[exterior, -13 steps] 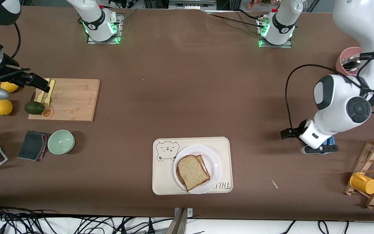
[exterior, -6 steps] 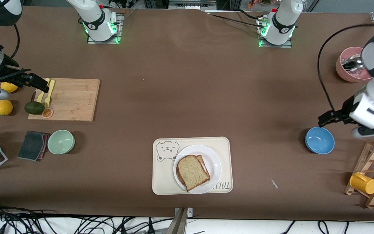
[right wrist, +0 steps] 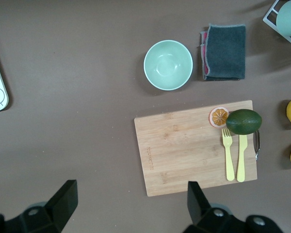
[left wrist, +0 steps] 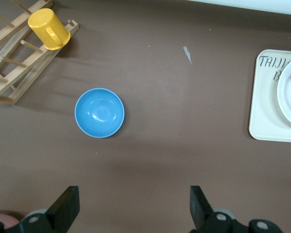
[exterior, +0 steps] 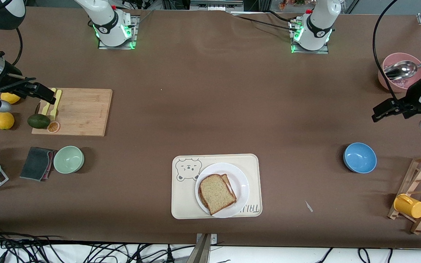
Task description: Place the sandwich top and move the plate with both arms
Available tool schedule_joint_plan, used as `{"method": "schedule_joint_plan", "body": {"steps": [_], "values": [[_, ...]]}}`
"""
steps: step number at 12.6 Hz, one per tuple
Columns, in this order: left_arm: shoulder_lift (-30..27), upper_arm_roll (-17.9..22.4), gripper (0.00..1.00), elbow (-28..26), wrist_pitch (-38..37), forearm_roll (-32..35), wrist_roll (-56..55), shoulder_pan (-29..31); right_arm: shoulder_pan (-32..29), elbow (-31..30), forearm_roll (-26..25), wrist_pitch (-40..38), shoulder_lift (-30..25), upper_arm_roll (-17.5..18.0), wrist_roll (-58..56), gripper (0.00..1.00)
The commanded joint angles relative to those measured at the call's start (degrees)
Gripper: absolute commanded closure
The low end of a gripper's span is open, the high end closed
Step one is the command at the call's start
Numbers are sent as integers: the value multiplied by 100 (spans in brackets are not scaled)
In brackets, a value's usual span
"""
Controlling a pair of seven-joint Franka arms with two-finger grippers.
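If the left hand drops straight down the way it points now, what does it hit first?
Probably bare table. The left hand is open, and the blue bowl sits just off its line, though depth is hard to judge.

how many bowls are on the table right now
3. A green bowl beside the grey cloth, a blue bowl near the wooden rack, and a pink bowl holding a metal spoon at the left arm's end.
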Motion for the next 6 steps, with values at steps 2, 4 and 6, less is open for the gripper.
{"method": "schedule_joint_plan", "body": {"steps": [2, 4, 6], "values": [[37, -66, 0, 293, -637, 201, 75, -6, -31, -22, -72, -10, -28, 49, -95, 0], [-77, -57, 0, 293, -682, 201, 84, -6, -31, -5, -63, -1, -28, 49, -95, 0], [-86, -57, 0, 293, -708, 201, 84, -6, -39, -5, -54, -1, -28, 49, -95, 0]]}}
